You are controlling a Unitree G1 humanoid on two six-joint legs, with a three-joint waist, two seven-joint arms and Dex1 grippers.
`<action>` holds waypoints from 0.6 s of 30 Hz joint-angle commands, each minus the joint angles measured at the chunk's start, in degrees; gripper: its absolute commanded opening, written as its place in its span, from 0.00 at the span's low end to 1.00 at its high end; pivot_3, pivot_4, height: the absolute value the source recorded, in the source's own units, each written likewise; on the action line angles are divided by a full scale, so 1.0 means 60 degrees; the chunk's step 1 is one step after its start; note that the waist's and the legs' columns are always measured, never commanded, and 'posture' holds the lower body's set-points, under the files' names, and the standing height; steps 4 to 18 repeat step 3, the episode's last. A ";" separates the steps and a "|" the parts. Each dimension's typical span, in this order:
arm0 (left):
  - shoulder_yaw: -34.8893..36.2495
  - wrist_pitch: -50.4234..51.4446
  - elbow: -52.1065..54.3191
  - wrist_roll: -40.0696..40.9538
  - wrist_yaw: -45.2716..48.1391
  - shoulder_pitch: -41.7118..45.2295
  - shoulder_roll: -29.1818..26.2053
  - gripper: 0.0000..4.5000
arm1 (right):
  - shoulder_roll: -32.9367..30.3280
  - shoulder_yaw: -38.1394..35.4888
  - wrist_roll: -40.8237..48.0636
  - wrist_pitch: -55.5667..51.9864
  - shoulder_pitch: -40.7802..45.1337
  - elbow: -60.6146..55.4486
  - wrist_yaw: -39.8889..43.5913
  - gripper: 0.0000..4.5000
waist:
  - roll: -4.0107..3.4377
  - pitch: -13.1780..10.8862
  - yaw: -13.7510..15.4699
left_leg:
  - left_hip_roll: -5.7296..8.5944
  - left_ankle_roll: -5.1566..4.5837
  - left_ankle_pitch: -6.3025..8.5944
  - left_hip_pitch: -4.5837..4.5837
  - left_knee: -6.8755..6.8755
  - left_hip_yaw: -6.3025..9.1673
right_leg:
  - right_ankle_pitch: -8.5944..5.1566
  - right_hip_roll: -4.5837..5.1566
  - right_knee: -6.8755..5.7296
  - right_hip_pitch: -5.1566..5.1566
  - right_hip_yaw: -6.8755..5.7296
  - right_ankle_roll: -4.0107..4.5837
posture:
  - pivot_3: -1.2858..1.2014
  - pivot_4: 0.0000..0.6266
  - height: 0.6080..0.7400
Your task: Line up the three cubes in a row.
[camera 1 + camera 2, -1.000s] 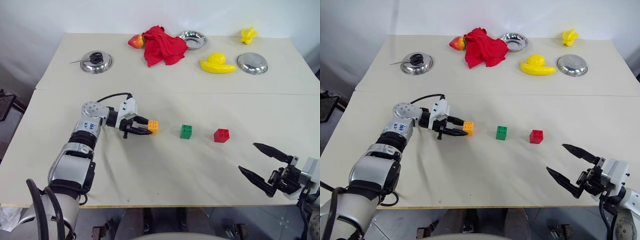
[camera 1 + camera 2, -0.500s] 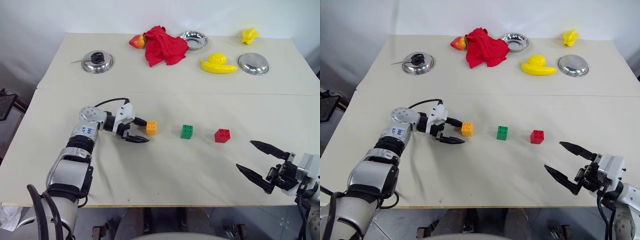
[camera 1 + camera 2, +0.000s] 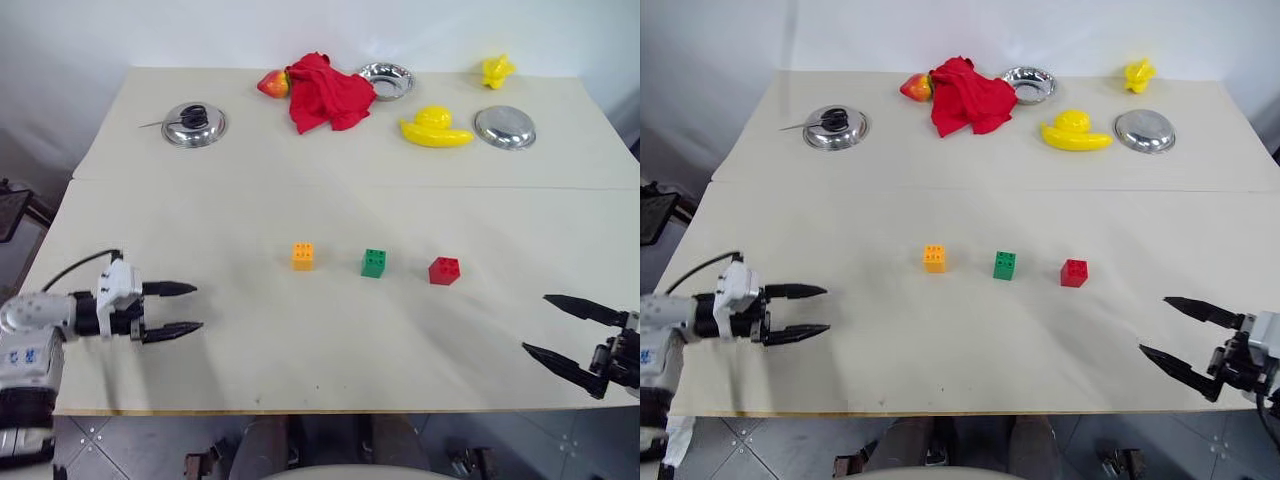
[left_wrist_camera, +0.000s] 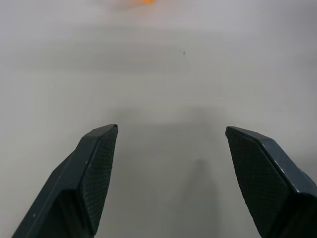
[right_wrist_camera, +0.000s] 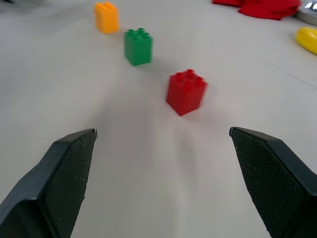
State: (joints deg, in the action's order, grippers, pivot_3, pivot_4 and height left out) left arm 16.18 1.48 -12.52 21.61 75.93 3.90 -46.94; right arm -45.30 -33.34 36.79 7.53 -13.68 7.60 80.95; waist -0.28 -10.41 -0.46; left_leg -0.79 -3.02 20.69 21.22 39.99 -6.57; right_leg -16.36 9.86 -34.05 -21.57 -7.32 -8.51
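Three cubes [image 3: 373, 262] in a row, well apart from both spread end effectors (left [image 3: 181, 309], right [image 3: 545, 323]).

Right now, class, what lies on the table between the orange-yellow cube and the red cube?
The green cube stands between the orange-yellow cube and the red cube, apart from both, as the left eye view shows.

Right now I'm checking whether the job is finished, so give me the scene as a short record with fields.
orange cube: left end of the row, free on the table
green cube: middle, apart from both neighbours
red cube: right end
row: roughly straight, gaps similar
left claw: open, holding nothing, near the table's left edge
right claw: open, holding nothing, near the right front corner
table: cubes on the near half
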 commanded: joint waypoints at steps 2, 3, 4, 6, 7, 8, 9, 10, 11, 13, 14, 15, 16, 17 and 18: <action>0.1018 0.0538 0.2223 0.0517 -0.1167 -0.1496 0.0203 0.82 | -0.0057 -0.0075 -0.0075 0.0319 0.0140 0.0034 0.0235 1.00 | -0.0024 0.0000 0.0055 | -0.0008 0.0034 0.0018 -0.0004 -0.0005 0.0005 | -0.0006 0.0007 0.0006 -0.0001 0.0015 0.0011 | 0.52 0.24 1.00; 0.1121 0.0708 0.2510 0.0478 -0.1348 -0.1741 0.0143 0.82 | -0.0038 -0.0092 -0.0090 0.0374 0.0241 0.0110 0.0193 1.00 | -0.0024 0.0000 0.0055 | -0.0010 0.0038 0.0019 -0.0003 -0.0006 0.0010 | -0.0011 0.0003 0.0002 -0.0002 0.0010 0.0019 | 0.52 0.24 1.00; 0.1121 0.0708 0.2510 0.0478 -0.1348 -0.1741 0.0143 0.82 | -0.0038 -0.0092 -0.0090 0.0374 0.0241 0.0110 0.0193 1.00 | -0.0024 0.0000 0.0055 | -0.0010 0.0038 0.0019 -0.0003 -0.0006 0.0010 | -0.0011 0.0003 0.0002 -0.0002 0.0010 0.0019 | 0.52 0.24 1.00; 0.1121 0.0708 0.2510 0.0478 -0.1348 -0.1741 0.0143 0.82 | -0.0038 -0.0092 -0.0090 0.0374 0.0241 0.0110 0.0193 1.00 | -0.0024 0.0000 0.0055 | -0.0010 0.0038 0.0019 -0.0003 -0.0006 0.0010 | -0.0011 0.0003 0.0002 -0.0002 0.0010 0.0019 | 0.52 0.24 1.00; 0.1121 0.0708 0.2510 0.0478 -0.1348 -0.1741 0.0143 0.82 | -0.0038 -0.0092 -0.0090 0.0374 0.0241 0.0110 0.0193 1.00 | -0.0024 0.0000 0.0055 | -0.0010 0.0038 0.0019 -0.0003 -0.0006 0.0010 | -0.0011 0.0003 0.0002 -0.0002 0.0010 0.0019 | 0.52 0.24 1.00; 0.1121 0.0708 0.2510 0.0478 -0.1348 -0.1741 0.0143 0.82 | -0.0038 -0.0092 -0.0090 0.0374 0.0241 0.0110 0.0193 1.00 | -0.0024 0.0000 0.0055 | -0.0010 0.0038 0.0019 -0.0003 -0.0006 0.0010 | -0.0011 0.0003 0.0002 -0.0002 0.0010 0.0019 | 0.52 0.24 1.00; 0.1121 0.0708 0.2510 0.0478 -0.1348 -0.1741 0.0143 0.82 | -0.0038 -0.0092 -0.0090 0.0374 0.0241 0.0110 0.0193 1.00 | -0.0024 0.0000 0.0055 | -0.0010 0.0038 0.0019 -0.0003 -0.0006 0.0010 | -0.0011 0.0003 0.0002 -0.0002 0.0010 0.0019 | 0.52 0.24 1.00; 0.1121 0.0708 0.2510 0.0478 -0.1348 -0.1741 0.0143 0.82 | -0.0038 -0.0092 -0.0090 0.0374 0.0241 0.0110 0.0193 1.00 | -0.0024 0.0000 0.0055 | -0.0010 0.0038 0.0019 -0.0003 -0.0006 0.0010 | -0.0011 0.0003 0.0002 -0.0002 0.0010 0.0019 | 0.52 0.24 1.00; 0.1121 0.0708 0.2510 0.0478 -0.1348 -0.1741 0.0143 0.82 | -0.0038 -0.0092 -0.0090 0.0374 0.0241 0.0110 0.0193 1.00 | -0.0024 0.0000 0.0055 | -0.0010 0.0038 0.0019 -0.0003 -0.0006 0.0010 | -0.0011 0.0003 0.0002 -0.0002 0.0010 0.0019 | 0.52 0.24 1.00; 0.1121 0.0708 0.2510 0.0478 -0.1348 -0.1741 0.0143 0.82 | -0.0038 -0.0092 -0.0090 0.0374 0.0241 0.0110 0.0193 1.00 | -0.0024 0.0000 0.0055 | -0.0010 0.0038 0.0019 -0.0003 -0.0006 0.0010 | -0.0011 0.0003 0.0002 -0.0002 0.0010 0.0019 | 0.52 0.24 1.00; 0.1121 0.0708 0.2510 0.0478 -0.1348 -0.1741 0.0143 0.82 | -0.0038 -0.0092 -0.0090 0.0374 0.0241 0.0110 0.0193 1.00 | -0.0024 0.0000 0.0055 | -0.0010 0.0038 0.0019 -0.0003 -0.0006 0.0010 | -0.0011 0.0003 0.0002 -0.0002 0.0010 0.0019 | 0.52 0.24 1.00; 0.1121 0.0708 0.2510 0.0478 -0.1348 -0.1741 0.0143 0.82 | -0.0038 -0.0092 -0.0090 0.0374 0.0241 0.0110 0.0193 1.00 | -0.0024 0.0000 0.0055 | -0.0010 0.0038 0.0019 -0.0003 -0.0006 0.0010 | -0.0011 0.0003 0.0002 -0.0002 0.0010 0.0019 | 0.52 0.24 1.00; 0.1121 0.0708 0.2510 0.0478 -0.1348 -0.1741 0.0143 0.82 | -0.0038 -0.0092 -0.0090 0.0374 0.0241 0.0110 0.0193 1.00 | -0.0024 0.0000 0.0055 | -0.0010 0.0038 0.0019 -0.0003 -0.0006 0.0010 | -0.0011 0.0003 0.0002 -0.0002 0.0010 0.0019 | 0.52 0.24 1.00; 0.1121 0.0708 0.2510 0.0478 -0.1348 -0.1741 0.0143 0.82 | -0.0038 -0.0092 -0.0090 0.0374 0.0241 0.0110 0.0193 1.00 | -0.0024 0.0000 0.0055 | -0.0010 0.0038 0.0019 -0.0003 -0.0006 0.0010 | -0.0011 0.0003 0.0002 -0.0002 0.0010 0.0019 | 0.52 0.24 1.00; 0.1121 0.0708 0.2510 0.0478 -0.1348 -0.1741 0.0143 0.82 | -0.0038 -0.0092 -0.0090 0.0374 0.0241 0.0110 0.0193 1.00 | -0.0024 0.0000 0.0055 | -0.0010 0.0038 0.0019 -0.0003 -0.0006 0.0010 | -0.0011 0.0003 0.0002 -0.0002 0.0010 0.0019 | 0.52 0.24 1.00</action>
